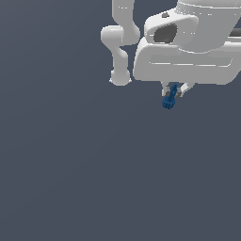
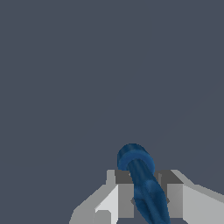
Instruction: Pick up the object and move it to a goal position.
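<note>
Exterior view: the white arm (image 1: pixel 120 52) is seen in the upper part of the frame, with its large white hand housing (image 1: pixel 188 52) toward the exterior view's right. The end effector (image 1: pixel 175 92) is seen just below that housing, pointing downward. The two fingers are closed in on the object (image 1: pixel 170 98), a small dark blue piece. Its narrower stem is gripped between the fingertips, and its wider knobbly end hangs out below them, tilted slightly toward the exterior view's left. The object is much smaller than the housing above it.

The backdrop is a uniform dark grey-blue surface (image 1: pixel 70 164). No edge, seam or shadow is seen on it, so it cannot be told from this view whether the object is touching that surface or is held clear of it.

Wrist view: the object (image 2: pixel 142 183) is seen lengthwise between the two grey finger pads (image 2: pixel 126 199), one on either side. The stem runs back between the pads and the rounded, ridged head projects past the fingertips. Both pads appear to be pressed against the stem, with the gap between them narrow and filled by the blue piece. The end effector (image 2: pixel 146 194) is therefore recorded as clamped on the object. Beyond the head only the plain grey-blue surface (image 2: pixel 87 65) is visible.
</note>
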`<state>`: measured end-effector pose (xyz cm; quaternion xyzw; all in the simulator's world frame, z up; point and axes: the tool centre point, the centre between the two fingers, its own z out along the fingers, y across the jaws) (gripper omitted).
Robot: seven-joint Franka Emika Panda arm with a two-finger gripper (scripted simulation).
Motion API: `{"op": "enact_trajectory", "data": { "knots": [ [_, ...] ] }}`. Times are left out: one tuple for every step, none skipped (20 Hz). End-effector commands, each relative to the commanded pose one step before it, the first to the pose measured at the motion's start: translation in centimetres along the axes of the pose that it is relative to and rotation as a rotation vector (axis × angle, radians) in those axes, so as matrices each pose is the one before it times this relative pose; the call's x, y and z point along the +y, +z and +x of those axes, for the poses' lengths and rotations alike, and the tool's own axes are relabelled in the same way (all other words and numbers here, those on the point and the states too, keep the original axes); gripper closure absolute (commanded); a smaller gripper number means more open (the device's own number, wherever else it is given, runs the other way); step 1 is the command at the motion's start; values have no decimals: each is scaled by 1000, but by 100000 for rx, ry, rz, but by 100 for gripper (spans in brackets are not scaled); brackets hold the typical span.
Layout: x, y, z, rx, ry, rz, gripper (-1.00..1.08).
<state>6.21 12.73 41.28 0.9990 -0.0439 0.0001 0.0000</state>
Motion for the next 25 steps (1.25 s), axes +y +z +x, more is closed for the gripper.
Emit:
{"op": "enact_trajectory", "data": {
  "knots": [
    [-413,-960,358,-26,15,-1,108],
    [-151,-341,136,0,0,0,108],
    [-145,-327,131,0,0,0,108],
    [-139,-313,127,0,0,0,108],
    [-133,-299,123,0,0,0,108],
    [-123,-278,116,0,0,0,108],
    [-112,-252,106,0,0,0,108],
    [-101,-227,97,0,0,0,108],
    [-91,-204,88,0,0,0,108],
    [-81,-183,81,0,0,0,108],
    [-73,-164,73,0,0,0,108],
    [-65,-146,66,0,0,0,108],
    [-57,-129,60,0,0,0,108],
    [-50,-114,54,0,0,0,108],
    [-44,-100,48,0,0,0,108],
    [-38,-86,43,0,0,0,108],
    [-33,-74,38,0,0,0,108],
    [-28,-63,33,0,0,0,108],
    [-23,-53,28,0,0,0,108],
    [-19,-43,24,0,0,0,108],
    [-15,-34,19,0,0,0,108],
    [-11,-26,15,0,0,0,108],
    [-8,-18,11,0,0,0,108],
    [-5,-11,6,0,0,0,108],
    [-2,-3,2,0,0,0,108]
  ]
}}
